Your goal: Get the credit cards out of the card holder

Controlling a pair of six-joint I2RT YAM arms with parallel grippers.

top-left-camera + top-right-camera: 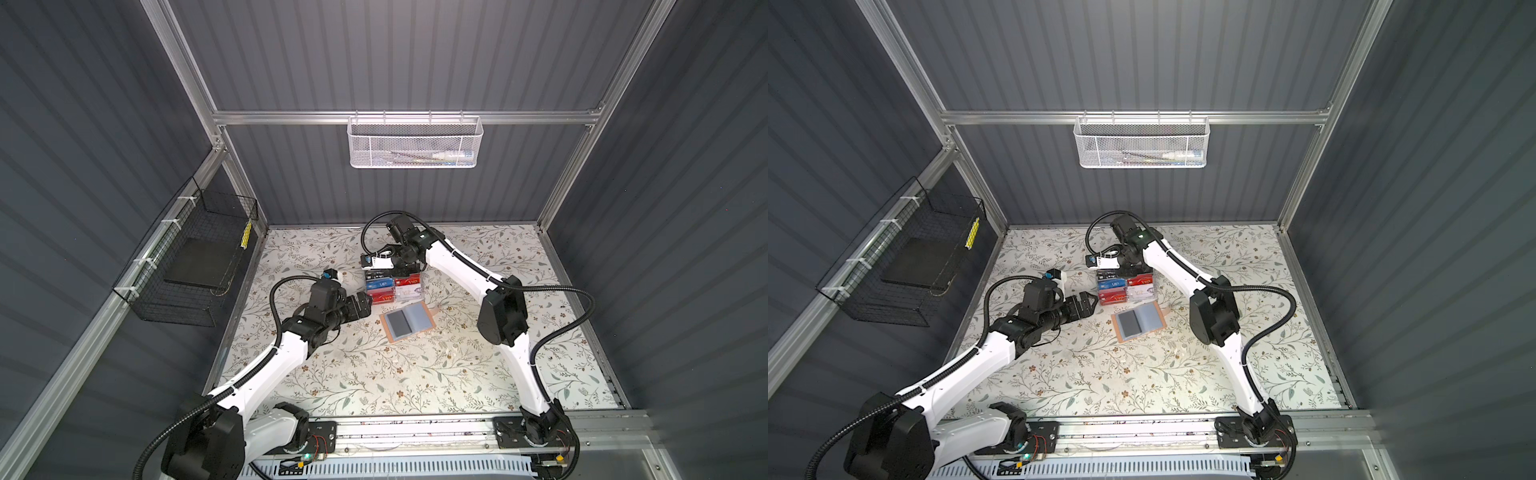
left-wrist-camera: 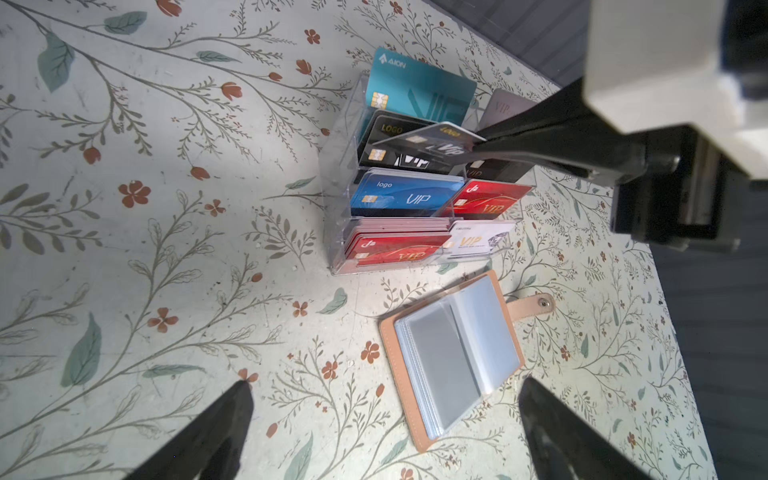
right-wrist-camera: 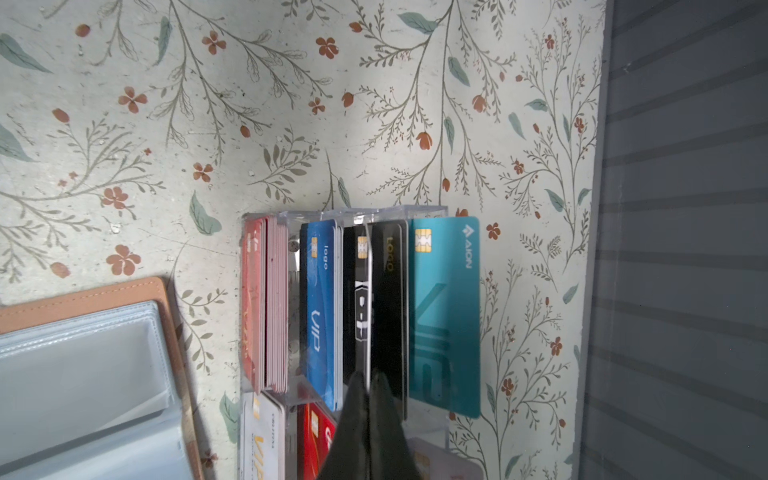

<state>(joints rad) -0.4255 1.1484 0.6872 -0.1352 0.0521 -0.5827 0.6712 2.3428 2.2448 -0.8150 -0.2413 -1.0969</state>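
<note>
The card holder (image 1: 407, 321) (image 1: 1138, 321) is a tan booklet lying open on the floral table, with grey-blue pocket pages (image 2: 453, 357) facing up. My right gripper (image 3: 369, 380) (image 1: 400, 271) is shut on the end of a black credit card (image 2: 432, 143) (image 3: 362, 291), holding it above the black-card slot of a clear acrylic rack (image 2: 336, 232). Teal (image 2: 419, 89), blue (image 2: 405, 195), red (image 2: 395, 249) and white (image 2: 478, 241) credit cards stand in that rack. My left gripper (image 2: 384, 386) (image 1: 365, 305) hovers open just left of the rack and card holder, with nothing between its fingers.
The rack (image 1: 392, 286) stands right behind the card holder. A white mesh basket (image 1: 415, 141) hangs on the back wall. A black wire basket (image 1: 195, 257) hangs on the left wall. Grey walls close the table at back and sides.
</note>
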